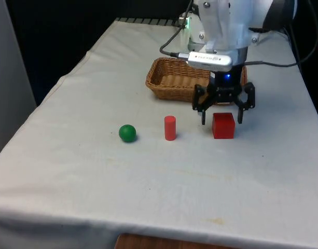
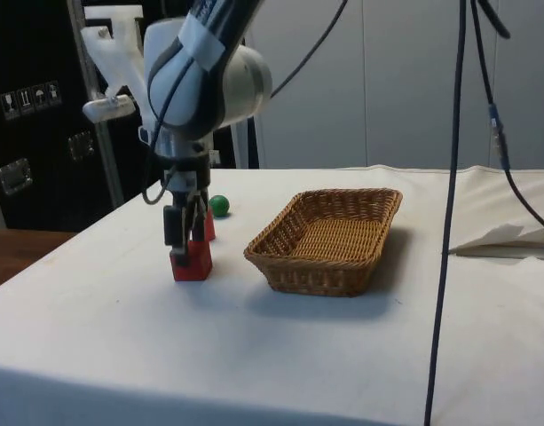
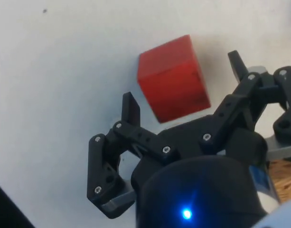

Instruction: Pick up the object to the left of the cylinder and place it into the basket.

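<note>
A red cylinder (image 1: pixel 170 127) stands upright on the white cloth. On the front view's left of it lies a green ball (image 1: pixel 127 133); on its right sits a red cube (image 1: pixel 223 125). My gripper (image 1: pixel 222 120) hangs open directly over the cube, with one finger on each side at about the height of its top. Nothing is held. The wrist view has the cube (image 3: pixel 173 78) between the spread fingers (image 3: pixel 131 108). From the side, the gripper (image 2: pixel 185 238) stands just above the cube (image 2: pixel 192 263), with the ball (image 2: pixel 219 206) beyond it.
A wicker basket (image 1: pixel 164 80) stands behind the row of objects, close behind the gripper; in the side view the basket (image 2: pixel 329 266) is right beside the cube. Black cables hang from the arm on the front view's right.
</note>
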Tool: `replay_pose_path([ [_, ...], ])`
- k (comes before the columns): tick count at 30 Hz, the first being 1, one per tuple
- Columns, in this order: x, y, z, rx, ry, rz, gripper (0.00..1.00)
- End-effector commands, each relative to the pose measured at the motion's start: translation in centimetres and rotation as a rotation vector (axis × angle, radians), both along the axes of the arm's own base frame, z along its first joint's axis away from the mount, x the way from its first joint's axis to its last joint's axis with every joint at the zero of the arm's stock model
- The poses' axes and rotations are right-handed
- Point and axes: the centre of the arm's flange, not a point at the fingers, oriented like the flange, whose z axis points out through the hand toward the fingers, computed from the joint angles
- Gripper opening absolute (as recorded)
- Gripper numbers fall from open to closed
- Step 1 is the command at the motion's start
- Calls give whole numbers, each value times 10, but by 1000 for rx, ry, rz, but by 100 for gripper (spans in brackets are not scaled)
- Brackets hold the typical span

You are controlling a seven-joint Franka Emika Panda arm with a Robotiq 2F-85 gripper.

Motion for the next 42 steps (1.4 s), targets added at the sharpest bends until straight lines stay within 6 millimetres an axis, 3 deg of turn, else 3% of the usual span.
replay_pose_path([
  [1,1,-1,-3,8,-13,1,100],
  [7,1,-4,-12,-3,-18,-1,97],
  [8,1,-4,-13,-4,-18,-2,90],
  [9,1,-4,-13,-5,-19,-1,70],
  [14,-1,-5,-15,-14,-5,-2,15],
  [15,0,-4,-15,-7,-17,-1,15],
  [16,0,-4,-15,-7,-17,-1,4],
  [17,0,-4,-16,-8,-17,-1,1],
  [24,0,-4,-16,-9,-18,-1,2],
  [30,-5,-6,6,-5,-16,-3,2],
  [31,-2,-6,1,-2,-18,-4,2],
  [42,-17,-9,45,18,-27,3,2],
])
